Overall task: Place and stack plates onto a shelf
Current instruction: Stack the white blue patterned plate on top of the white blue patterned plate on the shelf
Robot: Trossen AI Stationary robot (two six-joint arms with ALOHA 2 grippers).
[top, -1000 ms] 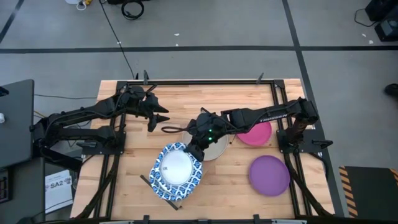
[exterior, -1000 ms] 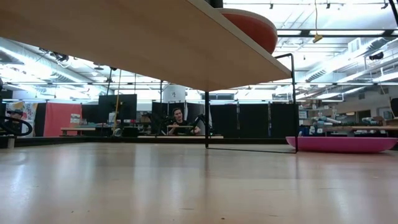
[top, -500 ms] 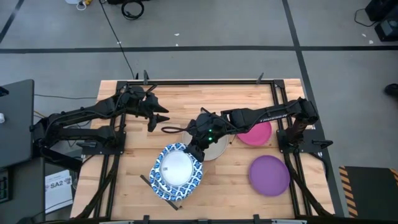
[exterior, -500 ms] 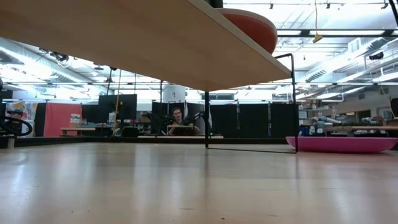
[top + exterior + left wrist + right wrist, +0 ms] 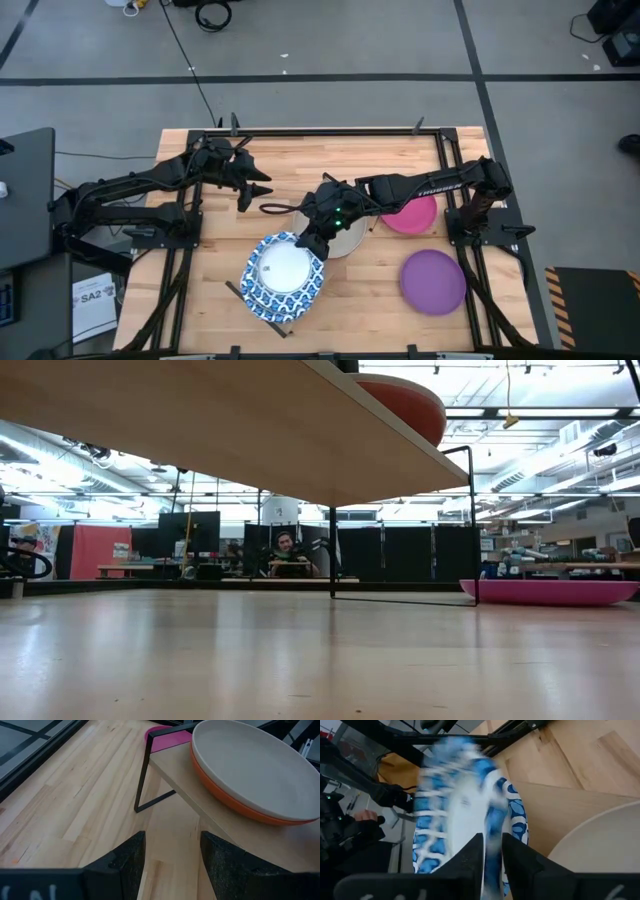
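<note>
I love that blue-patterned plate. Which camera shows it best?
The high view: the whole blue-patterned plate shows from above on the shelf, with the right end effector at its rim. The right wrist view shows it close but blurred. The left wrist and low views do not show it.

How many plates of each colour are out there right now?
Blue-patterned white plates: a stack; 2 can be made out
Beige plate: 1
Orange plate: 1, under the beige
Magenta plate: 1
Purple plate: 1
Total: at least 6
</note>
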